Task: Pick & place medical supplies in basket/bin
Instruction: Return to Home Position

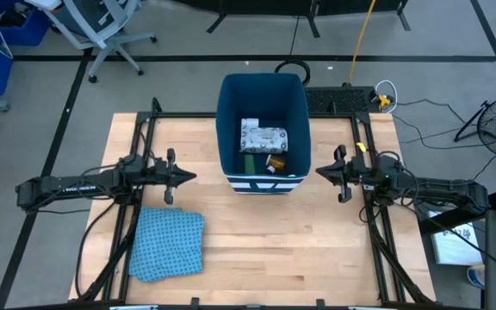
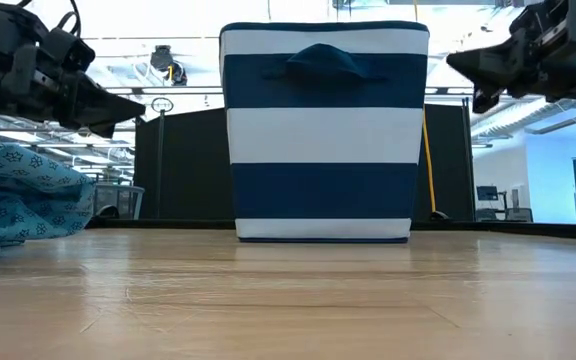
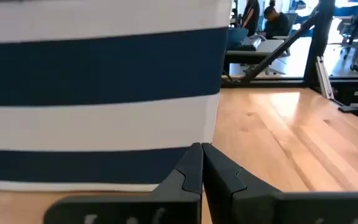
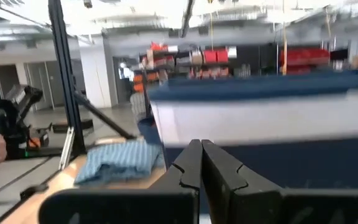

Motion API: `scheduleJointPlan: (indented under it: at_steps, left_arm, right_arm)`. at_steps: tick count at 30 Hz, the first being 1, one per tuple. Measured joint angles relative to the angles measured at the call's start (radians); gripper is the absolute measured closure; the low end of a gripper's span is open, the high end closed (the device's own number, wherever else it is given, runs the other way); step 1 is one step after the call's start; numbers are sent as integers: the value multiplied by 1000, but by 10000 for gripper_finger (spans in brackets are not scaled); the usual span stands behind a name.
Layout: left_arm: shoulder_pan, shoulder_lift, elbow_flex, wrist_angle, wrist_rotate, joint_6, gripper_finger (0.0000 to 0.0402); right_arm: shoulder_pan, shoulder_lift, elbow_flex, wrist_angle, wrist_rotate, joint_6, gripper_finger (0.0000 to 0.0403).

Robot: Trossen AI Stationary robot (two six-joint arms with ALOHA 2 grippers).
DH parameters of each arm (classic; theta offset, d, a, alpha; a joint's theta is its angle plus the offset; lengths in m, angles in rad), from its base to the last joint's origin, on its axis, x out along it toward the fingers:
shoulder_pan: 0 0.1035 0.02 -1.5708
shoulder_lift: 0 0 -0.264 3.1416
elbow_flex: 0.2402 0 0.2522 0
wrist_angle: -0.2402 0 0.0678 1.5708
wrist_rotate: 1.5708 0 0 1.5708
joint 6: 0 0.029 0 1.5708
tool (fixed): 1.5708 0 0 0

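The deep dark-blue, white-striped bin [image 1: 262, 129] stands at the table's far middle, also seen in the low view [image 2: 323, 130]. Inside it lie a flat white green-printed packet [image 1: 263, 136], a green block [image 1: 248, 162] and an orange piece [image 1: 277, 161]. My left gripper [image 1: 189, 176] is shut and hovers left of the bin, its fingertips [image 3: 202, 149] close to the striped wall. My right gripper [image 1: 320, 171] is shut and hovers right of the bin, near its rim [image 4: 201, 144]. Neither holds anything.
A crumpled blue patterned cloth [image 1: 168, 242] lies on the table's near left, seen in the low view [image 2: 23, 200] and the right wrist view [image 4: 118, 160]. Bare wood lies in front of the bin. Black frame rails run along both table sides.
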Motion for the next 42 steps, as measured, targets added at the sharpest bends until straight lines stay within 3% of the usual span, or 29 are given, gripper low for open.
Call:
scheduleJointPlan:
  at_steps: [13,26,42]
  left_arm:
    - [0,0,0,-42,-27,-100,386]
    - [0,0,0,-42,-27,-97,342]
    - [0,0,0,-42,-27,-99,339]
  right_arm:
    - [0,0,0,-235,0,116,403]
    - [0,-1,0,-242,1,115,403]
    - [0,-1,0,-242,0,115,403]
